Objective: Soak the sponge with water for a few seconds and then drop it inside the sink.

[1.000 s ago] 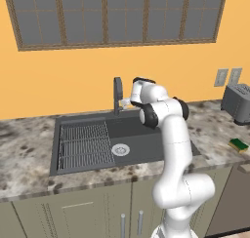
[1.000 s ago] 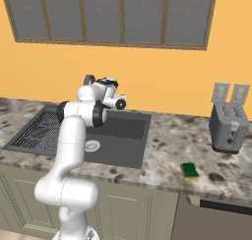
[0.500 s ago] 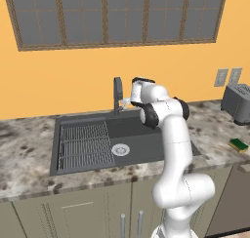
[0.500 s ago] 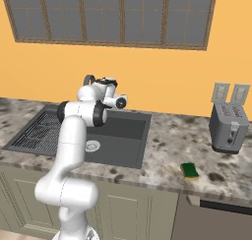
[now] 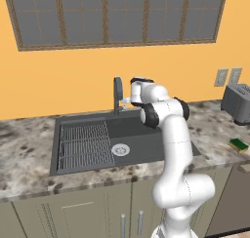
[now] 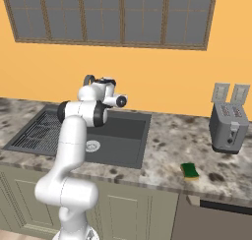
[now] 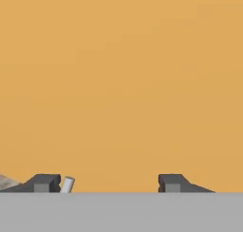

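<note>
Gripper being held up by the faucet, sponge lying apart on the counter.

In the hand view, the gripper (image 7: 108, 183) is being shown with its two fingertips (image 7: 45, 182) standing apart at the bottom edge, nothing being gripped between them, and the orange wall (image 7: 123, 83) being faced. In the left base view, the faucet (image 5: 117, 94) is being seen at centre, behind the sink (image 5: 146, 144). The sponge (image 6: 189, 170) is lying on the counter (image 6: 162, 160) at lower right of the right base view, well apart from the sink.
</note>
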Motion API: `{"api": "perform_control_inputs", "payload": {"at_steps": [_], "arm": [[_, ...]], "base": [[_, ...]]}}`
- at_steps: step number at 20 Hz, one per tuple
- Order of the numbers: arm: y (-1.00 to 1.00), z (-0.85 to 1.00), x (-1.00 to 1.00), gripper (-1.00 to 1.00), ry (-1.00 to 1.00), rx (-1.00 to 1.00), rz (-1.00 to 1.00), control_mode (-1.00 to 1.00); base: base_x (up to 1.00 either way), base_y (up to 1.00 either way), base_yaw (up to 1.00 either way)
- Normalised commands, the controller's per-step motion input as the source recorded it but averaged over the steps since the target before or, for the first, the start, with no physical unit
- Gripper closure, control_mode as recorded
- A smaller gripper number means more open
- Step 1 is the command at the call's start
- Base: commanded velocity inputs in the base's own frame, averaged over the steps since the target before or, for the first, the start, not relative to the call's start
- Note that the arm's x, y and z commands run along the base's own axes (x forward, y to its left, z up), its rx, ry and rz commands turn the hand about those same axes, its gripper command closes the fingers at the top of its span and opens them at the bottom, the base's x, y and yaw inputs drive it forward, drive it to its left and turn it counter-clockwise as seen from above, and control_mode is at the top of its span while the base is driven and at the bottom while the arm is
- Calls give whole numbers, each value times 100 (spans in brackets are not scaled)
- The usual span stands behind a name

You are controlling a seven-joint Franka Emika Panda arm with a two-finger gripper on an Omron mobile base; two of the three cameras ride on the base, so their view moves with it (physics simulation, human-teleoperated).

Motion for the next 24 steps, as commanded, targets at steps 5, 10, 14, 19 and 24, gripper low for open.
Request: {"api": "perform_control_inputs", "payload": {"at_steps": [5, 10, 14, 19, 24], "arm": [[-43, -50, -2, -100, 6, 3, -1, -100], [-45, -57, -8, -100, 8, 4, -2, -100], [-48, -63, -15, -100, 9, 4, -2, -100], [-50, -71, -20, -100, 10, 3, -2, -100], [-49, -80, -24, -100, 9, 1, -2, -100]], "base": [[0, 0, 0], [0, 0, 0], [0, 0, 0], [0, 0, 0], [0, 0, 0]]}}
